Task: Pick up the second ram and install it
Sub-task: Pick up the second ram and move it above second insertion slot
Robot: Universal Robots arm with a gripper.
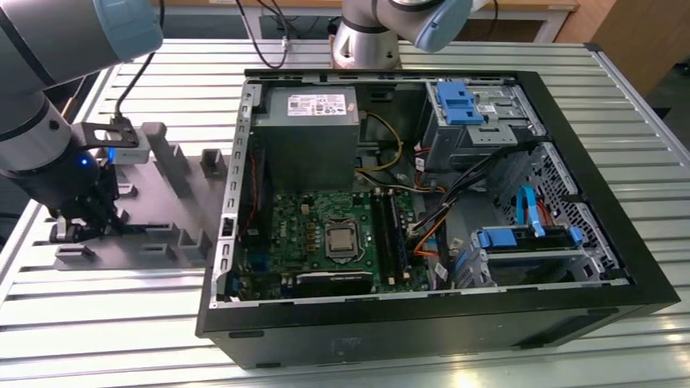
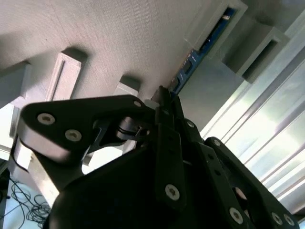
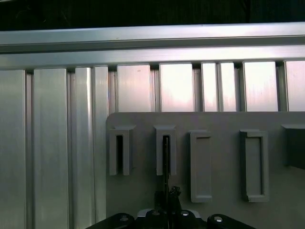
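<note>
The second ram (image 2: 206, 44), a thin blue board with dark chips, stands on edge in a slot of the grey holder (image 2: 119, 33). In the first wrist view the ram (image 3: 165, 155) shows edge-on as a dark line in the second slot of the holder (image 3: 224, 121). My gripper (image 2: 164, 98) has its black fingers closed together on the ram's near end. In the exterior view the gripper (image 1: 77, 229) is down on the holder (image 1: 161, 202), at that view's left. The black memory slots (image 1: 390, 234) lie on the green motherboard inside the open case.
The open black computer case (image 1: 603, 202) lies on the slatted aluminium table (image 1: 108, 323), on the exterior view's right of the holder. Inside are a grey power supply (image 1: 307, 121), blue drive brackets (image 1: 458, 101) and loose cables. The arm's base (image 1: 367, 40) stands behind the case.
</note>
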